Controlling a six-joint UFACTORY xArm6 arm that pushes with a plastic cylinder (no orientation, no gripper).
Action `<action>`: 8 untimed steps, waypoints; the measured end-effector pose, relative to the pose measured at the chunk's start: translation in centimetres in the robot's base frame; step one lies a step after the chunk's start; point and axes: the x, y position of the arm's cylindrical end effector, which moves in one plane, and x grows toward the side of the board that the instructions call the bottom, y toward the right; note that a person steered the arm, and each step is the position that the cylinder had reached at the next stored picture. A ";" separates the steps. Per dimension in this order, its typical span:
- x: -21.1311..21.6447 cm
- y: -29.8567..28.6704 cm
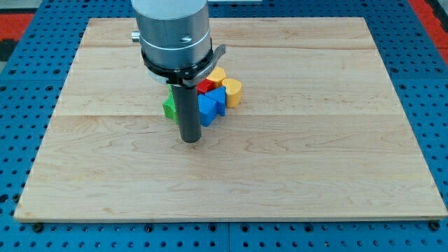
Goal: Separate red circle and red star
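Camera view: a single view is given, with a wooden board (pixel 315 161) laid on a blue pegboard surface (pixel 21 140).

Arm: the grey arm housing (pixel 173 31) is seen at the upper centre of the frame, and the dark rod (pixel 187 105) is carried straight down from it.

My tip (pixel 190 140): it is set on the board just left of the frame's centre, below the cluster of blocks. No claw is fitted, so nothing is spread, pressed together or pinched; only a plain rod end is shown.

Cluster: the blocks are packed together, touching, directly above and slightly right of my tip, partly hidden by the rod and housing.

Red block (pixel 205 86): one red piece is visible just right of the rod, wedged between the yellow and blue blocks. Whether it is the star or the circle cannot be told, and a second red block is not made out; it is judged to be hidden behind the arm.

Blue blocks (pixel 210 105): these are seen at the cluster's lower right, nearest my tip.

Yellow blocks (pixel 231 89): these are placed at the cluster's right and top.

Green block (pixel 170 107): it is glimpsed on the rod's left.

Deciding relation: the red piece lies up and slightly right of my tip, with blue blocks between them.
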 end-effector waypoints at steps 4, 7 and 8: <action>0.0 3.5; -15.8 9.0; -15.6 2.6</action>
